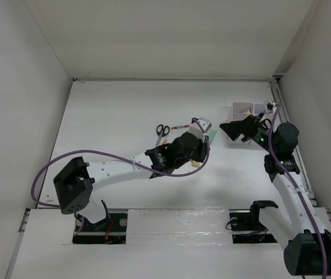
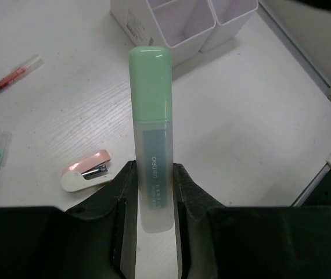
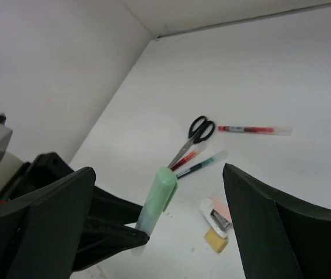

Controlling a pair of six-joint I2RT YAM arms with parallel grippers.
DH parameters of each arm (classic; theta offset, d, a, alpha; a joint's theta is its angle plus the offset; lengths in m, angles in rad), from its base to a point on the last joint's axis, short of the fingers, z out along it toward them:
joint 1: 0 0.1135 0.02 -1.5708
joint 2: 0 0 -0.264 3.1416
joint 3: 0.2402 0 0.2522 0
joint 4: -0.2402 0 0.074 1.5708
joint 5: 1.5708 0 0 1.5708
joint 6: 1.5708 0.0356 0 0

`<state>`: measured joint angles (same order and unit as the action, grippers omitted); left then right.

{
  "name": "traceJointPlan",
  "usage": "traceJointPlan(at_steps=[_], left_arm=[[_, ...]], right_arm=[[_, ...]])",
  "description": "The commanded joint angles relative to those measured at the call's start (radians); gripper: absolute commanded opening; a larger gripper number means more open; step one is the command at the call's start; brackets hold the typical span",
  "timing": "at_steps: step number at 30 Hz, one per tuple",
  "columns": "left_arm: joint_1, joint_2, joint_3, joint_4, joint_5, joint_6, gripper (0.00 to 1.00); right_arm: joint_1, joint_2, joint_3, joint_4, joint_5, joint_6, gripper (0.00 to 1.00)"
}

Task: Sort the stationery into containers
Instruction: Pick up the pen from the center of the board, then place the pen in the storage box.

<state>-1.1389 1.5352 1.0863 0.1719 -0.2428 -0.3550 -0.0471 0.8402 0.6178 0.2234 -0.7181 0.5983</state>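
We see the left gripper (image 2: 154, 180) pinching the light green marker (image 2: 151, 116) by its clear barrel, mid-table, cap aimed at the white organizer box (image 2: 133, 26) at far right. Right gripper (image 3: 158, 168) fingers are spread wide, empty, beside the box. Scissors (image 3: 195, 135), red pen (image 3: 249, 129), white-pink stapler (image 3: 216, 214) and yellowish block (image 3: 216, 239) lie loose.

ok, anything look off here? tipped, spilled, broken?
Nothing stands out. The green marker sits straight in the left hand, cap pointing away, with no visible damage. The organizer stands upright. The scissors, red pen and pink-white stapler lie loose on the table, simply unsorted.
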Motion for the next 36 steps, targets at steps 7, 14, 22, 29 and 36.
traceJointPlan(at_steps=[7, 14, 22, 29, 36], left_arm=[[-0.005, -0.099, 0.012, 0.100, 0.014, 0.053, 0.00], [-0.005, -0.118, 0.012, 0.109, 0.014, 0.053, 0.00], [-0.005, -0.118, -0.006, 0.118, -0.032, 0.053, 0.00], [-0.005, -0.080, 0.026, 0.025, -0.050, 0.030, 0.92], [-0.005, -0.090, -0.041, -0.061, -0.091, -0.059, 1.00]], right_arm=[[0.236, 0.040, -0.029, 0.166, 0.077, 0.047, 0.96], [0.323, 0.105, -0.010, 0.185, 0.134, 0.060, 0.78], [0.366, 0.148, 0.008, 0.194, 0.178, 0.069, 0.04], [0.322, 0.200, 0.077, 0.171, 0.310, -0.014, 0.00], [0.184, 0.425, 0.267, 0.203, 0.339, -0.204, 0.00]])
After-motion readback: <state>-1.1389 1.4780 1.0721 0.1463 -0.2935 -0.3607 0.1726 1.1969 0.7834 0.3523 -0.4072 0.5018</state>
